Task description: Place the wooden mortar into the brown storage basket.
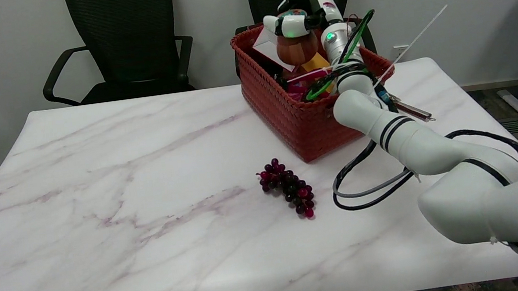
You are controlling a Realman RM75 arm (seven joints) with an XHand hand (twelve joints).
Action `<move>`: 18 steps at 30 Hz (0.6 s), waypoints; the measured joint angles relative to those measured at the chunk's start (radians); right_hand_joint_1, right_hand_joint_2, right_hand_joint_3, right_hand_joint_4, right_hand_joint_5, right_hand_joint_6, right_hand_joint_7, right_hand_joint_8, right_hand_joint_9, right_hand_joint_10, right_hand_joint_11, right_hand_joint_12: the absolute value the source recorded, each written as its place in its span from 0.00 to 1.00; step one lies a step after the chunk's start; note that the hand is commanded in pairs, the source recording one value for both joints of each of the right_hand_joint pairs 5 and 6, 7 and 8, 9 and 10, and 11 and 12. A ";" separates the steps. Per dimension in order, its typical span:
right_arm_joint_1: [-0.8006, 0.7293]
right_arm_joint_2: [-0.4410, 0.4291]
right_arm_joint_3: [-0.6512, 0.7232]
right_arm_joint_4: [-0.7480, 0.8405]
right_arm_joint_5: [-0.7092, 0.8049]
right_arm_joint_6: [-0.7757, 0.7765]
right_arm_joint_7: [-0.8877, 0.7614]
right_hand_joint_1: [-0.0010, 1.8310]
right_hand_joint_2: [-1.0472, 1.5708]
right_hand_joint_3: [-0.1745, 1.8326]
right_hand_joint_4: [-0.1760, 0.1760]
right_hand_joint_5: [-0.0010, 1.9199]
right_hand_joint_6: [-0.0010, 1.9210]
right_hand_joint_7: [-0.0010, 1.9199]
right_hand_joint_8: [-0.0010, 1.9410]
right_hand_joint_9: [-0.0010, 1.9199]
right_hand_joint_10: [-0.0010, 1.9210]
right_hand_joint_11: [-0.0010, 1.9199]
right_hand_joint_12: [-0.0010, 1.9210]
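The wooden mortar (297, 48) is a rounded brown cup, held in the air just above the open top of the brown storage basket (279, 108). My right hand (298, 16) grips it from the side, fingers wrapped over its rim. The basket is a reddish-brown woven box at the table's far right, with a white card, a yellow piece and other items inside. The mortar's underside hangs over the basket's interior, near its back half. My arm reaches across the basket's right wall and hides part of it.
A bunch of dark red grapes (288, 187) lies on the marble table (120, 194) in front of the basket. A metal tool (412, 111) lies to the basket's right. Black cables (369, 186) loop beside my arm. Two black chairs (125, 38) stand behind the table.
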State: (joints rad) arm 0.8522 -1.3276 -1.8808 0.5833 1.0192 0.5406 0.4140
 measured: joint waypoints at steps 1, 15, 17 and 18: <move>0.001 0.003 0.001 -0.004 0.000 -0.005 -0.014 0.75 0.81 0.73 0.50 0.62 0.62 0.77 0.76 0.71 0.71 0.59 0.59; -0.036 0.048 0.016 0.054 0.004 -0.040 -0.170 0.75 0.32 0.84 0.50 0.00 0.00 0.00 0.00 0.00 0.00 0.00 0.00; -0.053 0.056 0.022 0.084 0.010 -0.043 -0.195 0.74 0.31 0.83 0.50 0.00 0.00 0.00 0.00 0.00 0.00 0.00 0.00; -0.060 0.060 0.024 0.097 0.014 -0.043 -0.206 0.74 0.31 0.82 0.50 0.00 0.00 0.00 0.00 0.00 0.00 0.00 0.00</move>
State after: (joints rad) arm 0.7918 -1.2678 -1.8569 0.6804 1.0334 0.4976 0.2082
